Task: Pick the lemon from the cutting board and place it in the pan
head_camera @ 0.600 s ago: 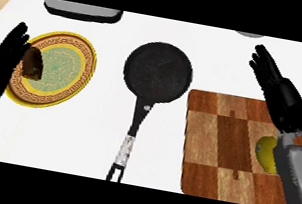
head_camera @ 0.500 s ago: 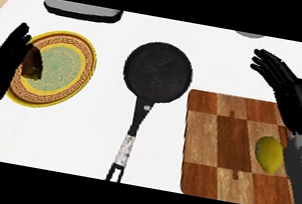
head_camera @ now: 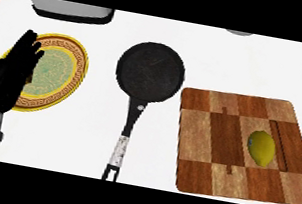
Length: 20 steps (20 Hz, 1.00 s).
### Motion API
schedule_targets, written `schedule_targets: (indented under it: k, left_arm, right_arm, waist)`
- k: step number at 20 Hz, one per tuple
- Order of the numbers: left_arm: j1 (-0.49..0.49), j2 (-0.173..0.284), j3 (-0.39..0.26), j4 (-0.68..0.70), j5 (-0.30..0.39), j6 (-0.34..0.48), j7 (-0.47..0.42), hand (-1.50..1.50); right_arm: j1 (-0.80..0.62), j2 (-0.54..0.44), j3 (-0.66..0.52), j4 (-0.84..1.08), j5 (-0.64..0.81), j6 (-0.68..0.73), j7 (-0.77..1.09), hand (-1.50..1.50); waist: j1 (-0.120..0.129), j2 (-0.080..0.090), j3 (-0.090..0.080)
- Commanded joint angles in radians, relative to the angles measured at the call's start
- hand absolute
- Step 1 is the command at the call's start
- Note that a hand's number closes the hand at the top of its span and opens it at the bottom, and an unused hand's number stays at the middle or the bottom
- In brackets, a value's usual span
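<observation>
Head view shows you the lemon [head_camera: 262, 148] lying on the cutting board [head_camera: 215, 136], toward the board's three o'clock side, its long axis running roughly twelve to six. The pan [head_camera: 151, 71] sits on the tabletop [head_camera: 266, 63] at about ten o'clock from the lemon, its handle pointing toward six. Your left hand [head_camera: 7, 73] rests with relaxed fingers pointing up, at the view's nine o'clock edge, over the yellow-rimmed plate [head_camera: 66, 71], holding nothing. Of your right hand, only a dark sliver shows at the three o'clock edge, so you cannot tell its state. Expect the lemon to be light, stiff and smooth-skinned, likely to roll. Take it across its narrow waist, fingers and thumb on opposite sides, rather than by its tapered ends.
</observation>
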Motion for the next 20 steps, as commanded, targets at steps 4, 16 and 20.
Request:
schedule_targets:
  k: [4, 16, 20]
  left_arm:
    - [0.015, -0.015, 0.0, -0.034, 0.009, -0.014, 0.018, 0.0]
    - [0.031, -0.048, -0.012, -0.073, -0.013, -0.046, 0.019, 0.0]
    - [-0.022, -0.069, -0.009, -0.017, -0.038, -0.033, 0.011, 0.0]
  right_arm:
    - [0.344, -0.131, -0.196, -0.03, 0.083, 0.06, -0.254, -1.5]
    - [0.248, -0.308, -0.081, -0.208, 0.327, 0.104, -0.006, -1.5]
    - [0.165, -0.323, 0.044, -0.282, 0.42, 0.116, 0.151, -1.5]
  waist:
    - [0.011, 0.003, -0.001]
    - [0.059, 0.009, -0.003]
    - [0.059, 0.01, -0.003]
